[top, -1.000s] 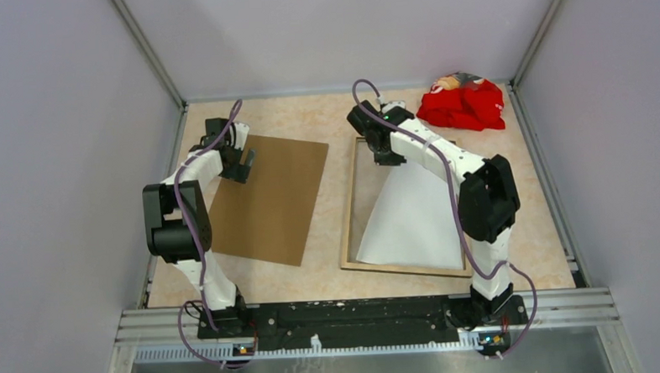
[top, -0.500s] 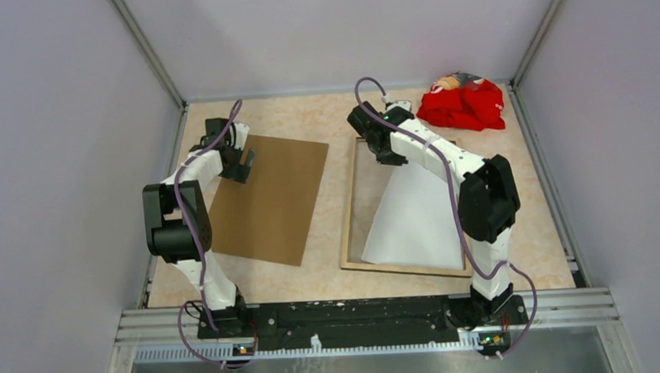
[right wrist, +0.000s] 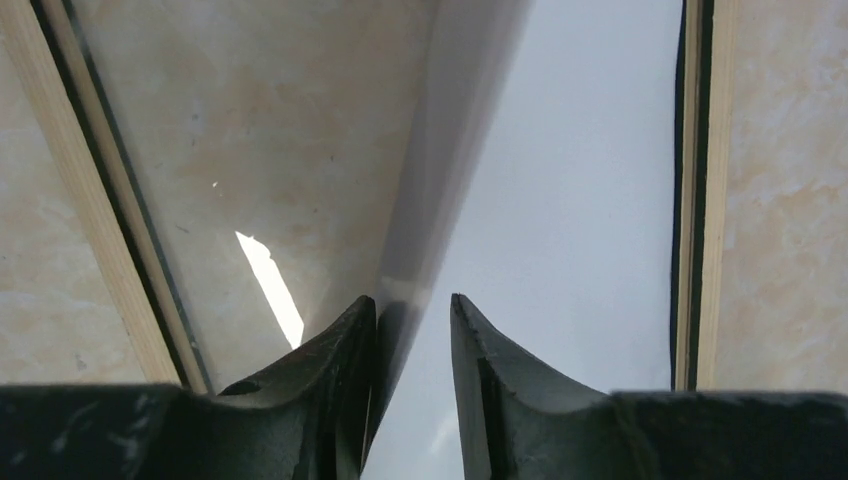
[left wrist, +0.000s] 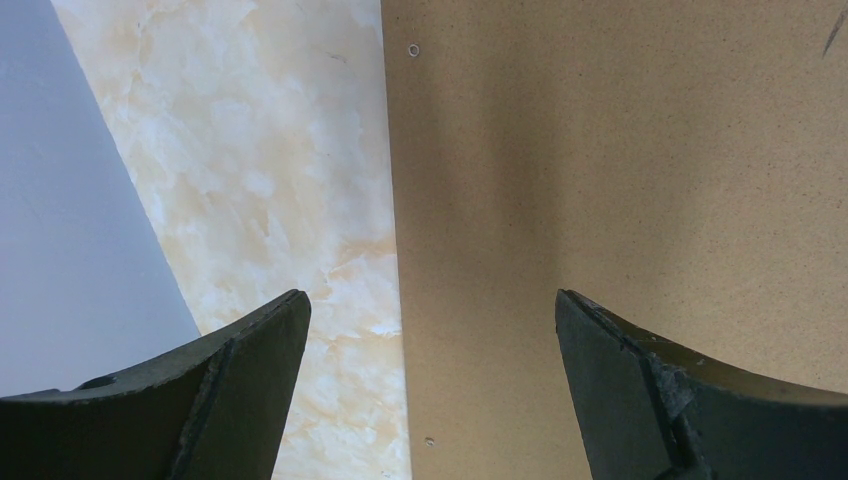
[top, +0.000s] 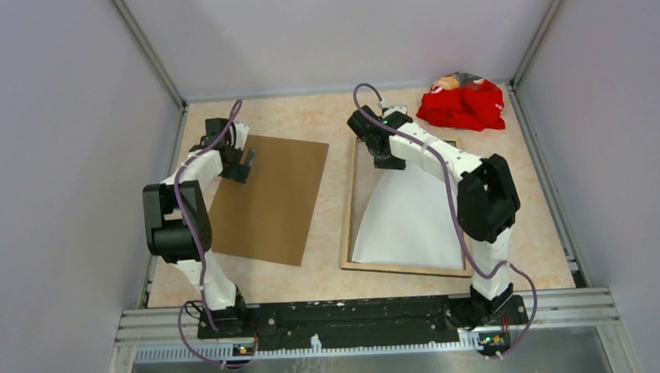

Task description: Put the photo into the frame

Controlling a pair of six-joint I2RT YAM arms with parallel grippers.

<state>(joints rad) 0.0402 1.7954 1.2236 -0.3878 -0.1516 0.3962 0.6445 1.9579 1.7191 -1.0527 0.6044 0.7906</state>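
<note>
The frame (top: pixel 406 270) lies open on the table (top: pixel 307 112), right of centre in the overhead view. The photo (top: pixel 412 225) rests white side up inside it, its left edge curving away from the frame's left rail. The right gripper (right wrist: pixel 410 300) sits at the photo's upper end, fingers slightly parted around that edge, not pinching it. The left gripper (top: pixel 241 163), wide open, hovers over the upper left corner of the brown board (top: pixel 272 197).

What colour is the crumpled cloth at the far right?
The crumpled cloth is red, clearest in the top external view.
</note>
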